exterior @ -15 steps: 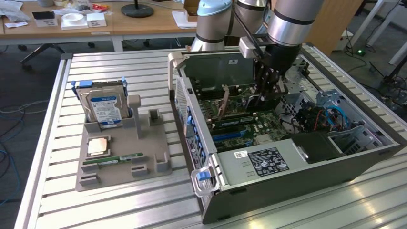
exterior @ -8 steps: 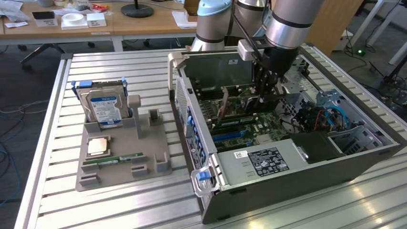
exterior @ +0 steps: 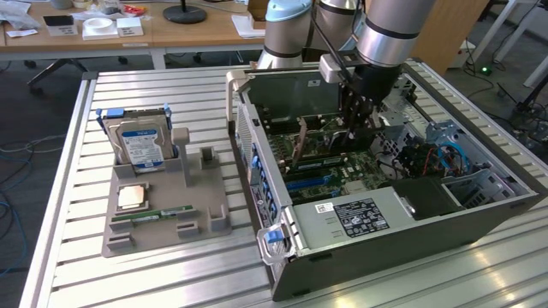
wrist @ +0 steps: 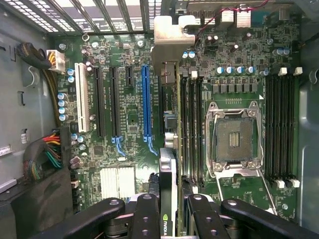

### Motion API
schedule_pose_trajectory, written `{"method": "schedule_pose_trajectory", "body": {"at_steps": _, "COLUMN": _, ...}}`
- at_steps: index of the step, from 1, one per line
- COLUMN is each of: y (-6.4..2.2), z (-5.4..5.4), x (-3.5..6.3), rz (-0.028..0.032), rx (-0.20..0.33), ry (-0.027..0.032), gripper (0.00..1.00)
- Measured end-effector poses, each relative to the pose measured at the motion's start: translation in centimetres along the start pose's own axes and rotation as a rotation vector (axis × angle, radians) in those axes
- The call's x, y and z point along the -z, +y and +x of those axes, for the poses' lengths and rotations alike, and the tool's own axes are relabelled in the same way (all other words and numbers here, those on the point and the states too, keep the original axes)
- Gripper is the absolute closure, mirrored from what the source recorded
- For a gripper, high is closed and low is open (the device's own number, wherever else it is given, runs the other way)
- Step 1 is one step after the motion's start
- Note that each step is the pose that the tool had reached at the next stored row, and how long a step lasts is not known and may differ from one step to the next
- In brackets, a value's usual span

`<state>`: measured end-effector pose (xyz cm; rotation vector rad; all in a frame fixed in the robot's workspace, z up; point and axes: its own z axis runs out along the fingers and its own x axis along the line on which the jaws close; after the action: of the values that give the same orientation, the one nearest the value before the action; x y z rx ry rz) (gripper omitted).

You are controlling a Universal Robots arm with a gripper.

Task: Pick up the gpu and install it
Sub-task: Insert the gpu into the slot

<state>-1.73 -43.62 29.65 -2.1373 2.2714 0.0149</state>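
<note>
Clearly the claw [wrist: 172, 201] is closed on the gpu [wrist: 168, 172]: in the wrist view its two dark fingers [wrist: 148, 216] press the card's flat faces from either side. The card is held on edge with its silver end bracket pointing at the vented rear wall of the computer case [exterior: 385, 256]. That edge-down pose looks chosen so the connector side faces the motherboard [wrist: 124, 129] and the bracket lines up with the rear openings. The card hangs inside the open case, above the board and apart from it. It appears between the long blue slot [wrist: 145, 99] and the nearest bank of memory slots [wrist: 192, 129], so I judge it is not seated, though I cannot tell how high it hangs. In the exterior view the arm reaches straight down into the case, with the claw [exterior: 360, 138] low among the parts. The case lies on its side with the open face up, toward the exterior view's right edge of the slatted bench [exterior: 171, 83], which gives that downward reach. Near the bench's opposite edge a grey holder [exterior: 192, 192] keeps a hard drive [exterior: 141, 144] upright and a memory stick [exterior: 154, 213] flat, well apart from the work. The processor socket [wrist: 234, 134] on the board stands empty.
</note>
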Motion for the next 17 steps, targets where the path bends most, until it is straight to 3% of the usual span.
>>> {"method": "schedule_pose_trajectory", "body": {"at_steps": 17, "y": 0.11, "z": 0.03, "x": -0.93, "rz": 0.0, "rx": 0.0, "ry": 0.0001, "gripper": 0.74}}
